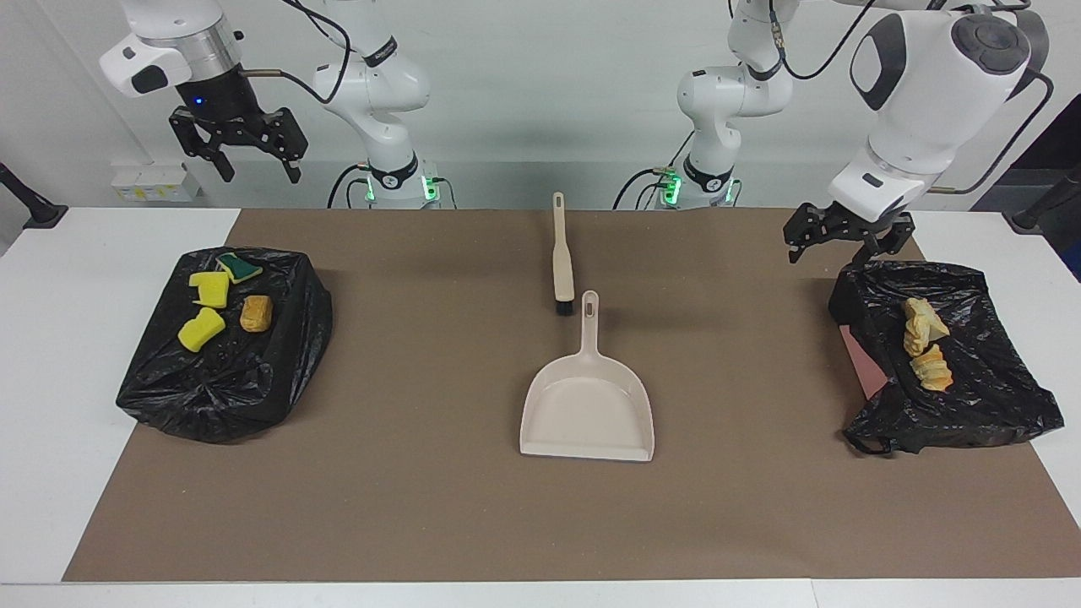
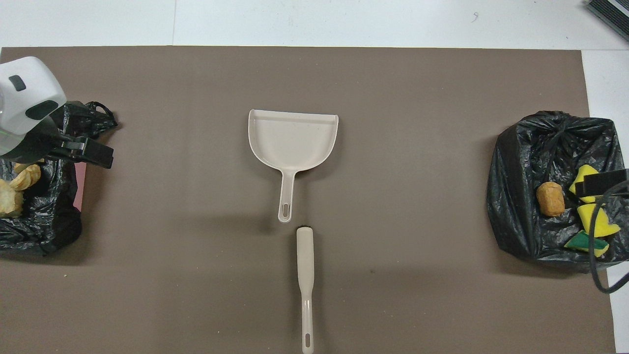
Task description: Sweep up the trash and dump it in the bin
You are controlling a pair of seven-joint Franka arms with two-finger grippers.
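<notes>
The trash lies on two bins lined with black bags. On the bin (image 1: 224, 380) at the right arm's end rest yellow sponge bits (image 1: 201, 328), one of them green-backed (image 1: 241, 268), and a golden-brown lump (image 1: 255, 313). The bin (image 1: 971, 397) at the left arm's end carries pale yellow-tan chunks (image 1: 925, 346). My left gripper (image 1: 844, 241) hangs open and empty over that bin's edge nearest the table's middle. High above the other bin, my right gripper (image 1: 253, 165) waits open and empty.
A beige dustpan (image 1: 589, 405) lies mid-table on the brown mat (image 1: 422, 473), its handle pointing toward the robots. A beige brush (image 1: 562, 262) with black bristles lies in line with it, nearer the robots. White table shows at both ends past the mat.
</notes>
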